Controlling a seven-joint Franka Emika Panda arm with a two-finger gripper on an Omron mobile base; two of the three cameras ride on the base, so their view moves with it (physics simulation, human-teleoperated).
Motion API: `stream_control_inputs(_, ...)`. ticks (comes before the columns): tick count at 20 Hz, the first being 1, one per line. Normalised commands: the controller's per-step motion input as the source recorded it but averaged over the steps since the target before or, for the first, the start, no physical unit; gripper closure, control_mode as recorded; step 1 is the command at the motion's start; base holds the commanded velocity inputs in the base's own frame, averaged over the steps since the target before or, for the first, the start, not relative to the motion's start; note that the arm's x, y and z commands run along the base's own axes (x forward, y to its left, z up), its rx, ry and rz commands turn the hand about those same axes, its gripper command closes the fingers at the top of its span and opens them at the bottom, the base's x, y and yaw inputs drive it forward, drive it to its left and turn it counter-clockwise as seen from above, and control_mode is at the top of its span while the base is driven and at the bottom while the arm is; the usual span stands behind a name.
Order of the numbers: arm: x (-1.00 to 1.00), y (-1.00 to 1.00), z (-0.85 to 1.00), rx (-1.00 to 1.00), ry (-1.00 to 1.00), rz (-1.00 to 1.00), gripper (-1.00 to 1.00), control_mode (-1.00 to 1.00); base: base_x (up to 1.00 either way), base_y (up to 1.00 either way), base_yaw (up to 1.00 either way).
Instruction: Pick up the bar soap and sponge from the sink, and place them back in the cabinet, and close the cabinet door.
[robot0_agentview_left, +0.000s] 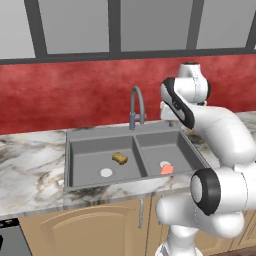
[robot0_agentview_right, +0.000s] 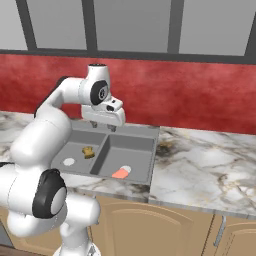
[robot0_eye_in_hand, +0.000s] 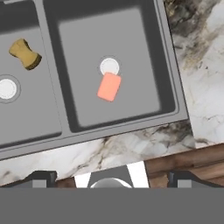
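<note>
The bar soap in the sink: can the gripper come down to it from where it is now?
Probably yes. The open gripper hangs above the sink, and the bar soap lies flat and uncovered beside the drain.

Salmon-pink bar soap (robot0_eye_in_hand: 109, 86); yellow-brown sponge (robot0_eye_in_hand: 25, 54), seemingly darker-faced; grey sink (robot0_eye_in_hand: 170, 78); white-grey veined marble counter (robot0_eye_in_hand: 205, 74); red backsplash (robot0_agentview_left: 60, 95).

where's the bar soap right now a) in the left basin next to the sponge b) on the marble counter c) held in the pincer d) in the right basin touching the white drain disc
d: the bar soap lies flat in the right basin of the sink, its edge against that basin's white drain disc, while the sponge sits in the left basin and the pincer hangs open above.
</note>
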Motion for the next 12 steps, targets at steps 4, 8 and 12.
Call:
stream_control_inputs(4, 0.31, -0.06, -0.17, 0.00, 0.00, -0.04, -1.00, -1.00, 0.00, 0.00, 0.00)
stream_control_inputs(8, 0.23, -0.13, -0.32, 0.00, 0.00, -0.02, -1.00, -1.00, 0.00, 0.00, 0.00)
stream_control_inputs(12, 0.08, -0.12, -0.36, 0.00, 0.00, -0.02, -1.00, -1.00, 0.00, 0.00, 0.00)
